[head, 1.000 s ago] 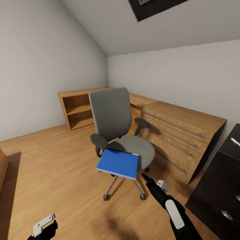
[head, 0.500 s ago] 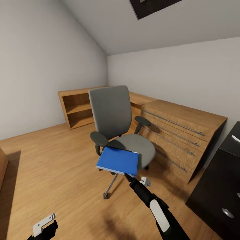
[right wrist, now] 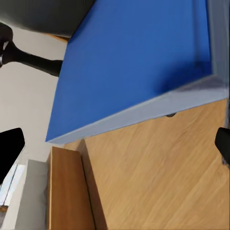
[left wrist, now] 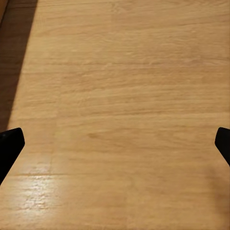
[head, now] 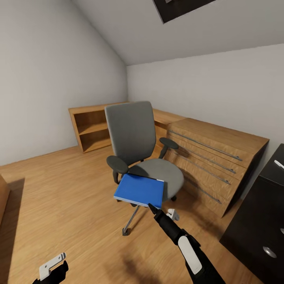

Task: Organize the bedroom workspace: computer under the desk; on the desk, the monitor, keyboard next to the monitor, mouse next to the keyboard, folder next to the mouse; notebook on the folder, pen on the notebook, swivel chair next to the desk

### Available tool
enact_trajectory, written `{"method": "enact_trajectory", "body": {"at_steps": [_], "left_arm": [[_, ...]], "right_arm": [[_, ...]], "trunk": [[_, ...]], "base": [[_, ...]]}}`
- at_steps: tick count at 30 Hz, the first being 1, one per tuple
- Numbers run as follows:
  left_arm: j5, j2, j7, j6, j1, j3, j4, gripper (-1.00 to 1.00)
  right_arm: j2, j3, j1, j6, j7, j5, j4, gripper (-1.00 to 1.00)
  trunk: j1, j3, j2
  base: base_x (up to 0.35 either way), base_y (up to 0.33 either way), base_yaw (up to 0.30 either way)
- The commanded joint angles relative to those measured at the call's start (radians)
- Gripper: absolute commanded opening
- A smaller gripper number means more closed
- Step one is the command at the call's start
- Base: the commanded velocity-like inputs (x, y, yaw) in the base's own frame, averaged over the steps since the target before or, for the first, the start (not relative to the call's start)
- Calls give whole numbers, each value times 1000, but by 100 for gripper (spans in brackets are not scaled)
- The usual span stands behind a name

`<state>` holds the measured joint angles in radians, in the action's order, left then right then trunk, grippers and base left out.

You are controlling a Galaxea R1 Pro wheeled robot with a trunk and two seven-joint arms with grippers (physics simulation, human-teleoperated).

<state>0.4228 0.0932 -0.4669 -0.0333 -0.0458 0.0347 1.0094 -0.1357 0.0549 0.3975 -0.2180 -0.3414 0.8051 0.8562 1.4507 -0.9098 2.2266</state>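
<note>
The grey swivel chair (head: 132,134) stands mid-room on the wooden floor. A bright blue folder (head: 140,190) lies flat on the front of its seat and overhangs the edge. My right gripper (head: 153,208) reaches up to the folder's near right corner. In the right wrist view this gripper (right wrist: 115,146) is open, its fingertips (right wrist: 10,148) spread wide just below the folder (right wrist: 139,62), touching nothing. My left gripper (left wrist: 115,143) is open over bare floor, low at the left. The black desk (head: 272,197) shows at the right edge, with a thin white pen (head: 279,164) on its top.
A low wooden drawer cabinet (head: 213,157) stands against the wall right of the chair, between it and the desk. An open wooden shelf unit (head: 90,130) sits in the far corner. The sloped ceiling has a dark skylight (head: 177,8). Open floor lies left of the chair.
My right arm has swung left and forward from beside the chair base, bringing its gripper to the folder's near corner. The chair, the folder and the left arm have stayed put.
</note>
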Motion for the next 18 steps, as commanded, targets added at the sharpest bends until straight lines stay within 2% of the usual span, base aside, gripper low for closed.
{"method": "enact_trajectory", "body": {"at_steps": [1,6,9,11,18], "left_arm": [[5,0,-4,-4,0,-1,2,100],[4,0,-4,-3,0,-1,2,100],[4,0,-4,-3,0,-1,2,100],[4,1,-4,-3,0,-1,2,100],[4,2,-4,-2,0,0,3,100]], "right_arm": [[0,-3,0,-6,-1,18,1,100],[2,-25,1,-4,-1,55,0,100],[2,-48,1,5,0,58,-1,100],[1,-85,0,19,6,60,-5,100],[1,-126,1,26,44,64,-9,100]], "trunk": [[0,-1,0],[0,-1,0],[0,-1,0],[0,-1,0],[4,-4,7]], "base": [[0,0,0],[0,0,0],[0,0,0],[0,0,0],[0,0,0]]}}
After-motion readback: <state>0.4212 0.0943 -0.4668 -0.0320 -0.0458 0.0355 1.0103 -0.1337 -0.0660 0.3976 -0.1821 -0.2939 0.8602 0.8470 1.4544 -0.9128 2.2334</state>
